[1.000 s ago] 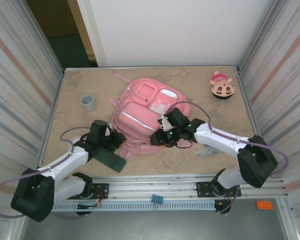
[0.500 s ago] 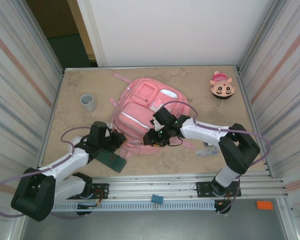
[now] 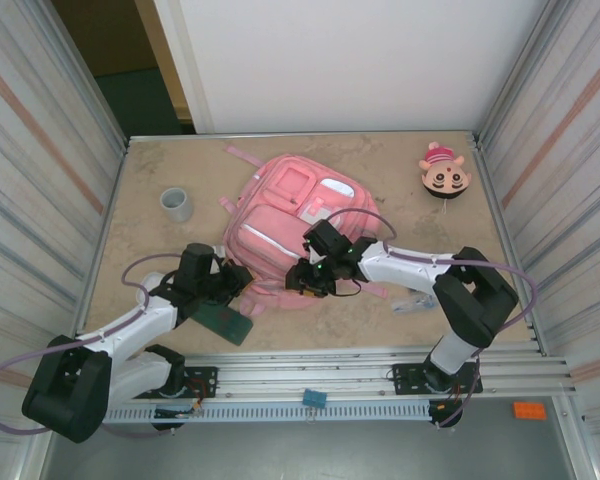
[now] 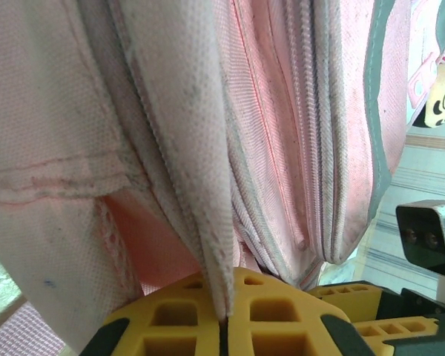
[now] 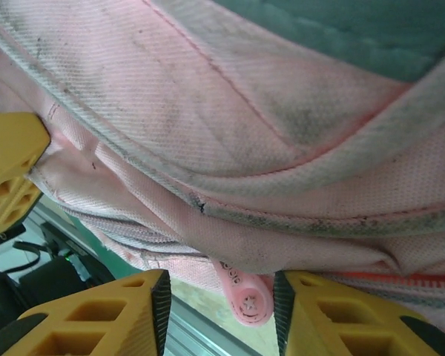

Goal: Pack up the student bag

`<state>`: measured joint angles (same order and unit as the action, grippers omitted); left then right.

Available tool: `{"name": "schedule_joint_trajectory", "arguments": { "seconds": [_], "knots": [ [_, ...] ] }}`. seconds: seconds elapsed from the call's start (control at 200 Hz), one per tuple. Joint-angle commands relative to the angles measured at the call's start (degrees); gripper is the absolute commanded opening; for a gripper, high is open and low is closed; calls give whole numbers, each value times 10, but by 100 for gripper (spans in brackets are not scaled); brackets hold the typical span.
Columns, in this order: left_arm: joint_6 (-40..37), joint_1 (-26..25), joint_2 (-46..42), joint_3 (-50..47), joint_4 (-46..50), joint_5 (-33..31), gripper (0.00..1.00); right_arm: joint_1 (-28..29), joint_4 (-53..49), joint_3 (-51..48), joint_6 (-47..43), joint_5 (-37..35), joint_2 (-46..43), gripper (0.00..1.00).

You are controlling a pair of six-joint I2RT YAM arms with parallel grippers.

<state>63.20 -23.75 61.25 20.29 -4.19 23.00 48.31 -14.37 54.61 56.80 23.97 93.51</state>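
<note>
While the student bag point(image 3: 285, 220), a large pink backpack of woven fabric with stitched front pockets and a pale reflective stripe, lies flat at the middle of the beige, stone-patterned table point(image 3: 160, 160), both arms reach to its near edge. The left gripper point(image 3: 230, 283) sits at the bag's near-left corner. In the left wrist view its yellow, waffle-moulded fingers point(image 4: 185, 311) are pressed together on a thin folded edge of the grubby pink cloth, beside ribbed zip tracks. The right gripper point(image 3: 302, 281) is at the middle of the near edge. In the right wrist view its jaws stand apart, and a rounded, rubbery pink zip pull point(image 5: 245, 300) hangs between them with a gap only on its left side. A short grey cylinder point(image 3: 176, 204) stands left of the bag, a round plush point(image 3: 443, 172) rests at the far right, and a flat dark green slab point(image 3: 225, 322) lies by the left gripper.
</note>
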Motion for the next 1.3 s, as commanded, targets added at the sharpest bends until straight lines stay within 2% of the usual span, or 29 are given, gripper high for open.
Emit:
{"name": "schedule_joint_trajectory", "arguments": {
  "seconds": [0.0,0.17,0.296,0.481,0.631,0.752,0.887,1.002,1.228,1.293],
  "knots": [
    [0,-4,3,-10,-30,1,4,11,102,-7,65,-15,-37,36],
    [3,-4,1,-14,-32,0,4,23,97,-13,78,-68,-57,31],
    [6,-4,-3,-18,-33,-4,4,25,93,-26,95,-77,-58,30],
    [5,-4,-8,-23,-31,-6,4,32,-10,-2,92,-97,-49,43],
    [6,-4,-15,-28,-28,-10,4,43,-88,15,95,-111,-54,47],
    [8,-4,-16,-32,-31,-11,4,42,-52,-5,129,-79,-42,48],
    [8,-4,-15,-32,-35,-10,4,41,7,-10,144,-62,-27,42],
    [8,-4,-16,-32,-34,-10,4,39,20,-2,145,-71,-20,33],
    [7,-4,-12,-33,-37,-10,4,32,22,1,166,-102,-18,35],
    [8,-4,-11,-33,-38,-9,4,30,20,-1,174,-106,-15,32]
  ]
}}
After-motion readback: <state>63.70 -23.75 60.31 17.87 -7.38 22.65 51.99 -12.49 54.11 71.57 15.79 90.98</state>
